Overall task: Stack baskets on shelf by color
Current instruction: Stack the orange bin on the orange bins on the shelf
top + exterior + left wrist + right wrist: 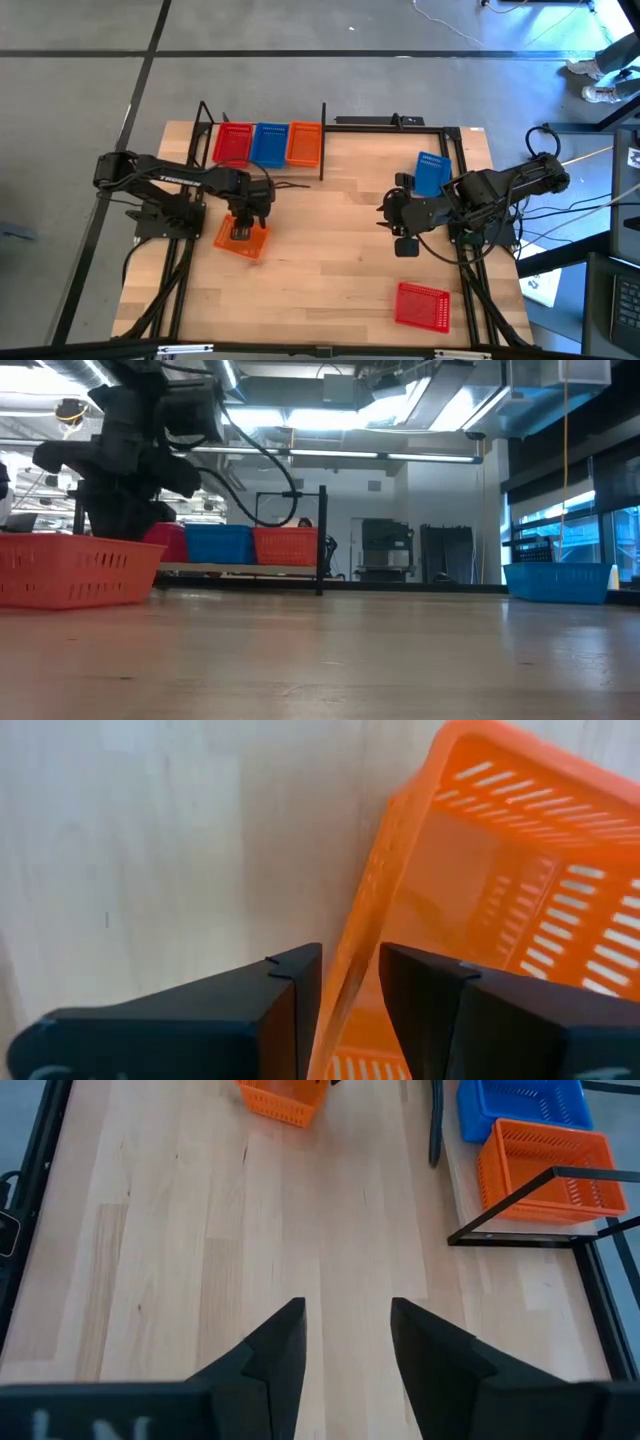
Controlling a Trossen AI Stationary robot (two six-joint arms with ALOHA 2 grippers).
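My left gripper (243,218) stands over an orange basket (241,239) on the table's left half, open around its wall. The shelf (262,166) sits at the far left and carries a red basket (232,143), a blue one (268,143) and an orange one (304,143) side by side. A loose blue basket (432,172) rests on the table by the right arm. A red basket (422,304) lies near the right near corner. My right gripper (348,1315) is open above bare wood, pointing toward the table's left. My left gripper (350,970) straddles one side wall of the orange basket at its rim (368,910), one finger inside the basket and one outside. The fingers come from above, pointing down. The basket (75,568) stays upright and low; whether its bottom is clear of the table I cannot tell.
The shelf's black rods and upright posts (322,140) frame the three side-by-side spots. Black frame rails (395,122) run along the table's far and side edges. Bare wood lies between the two arms at the table's middle (320,250).
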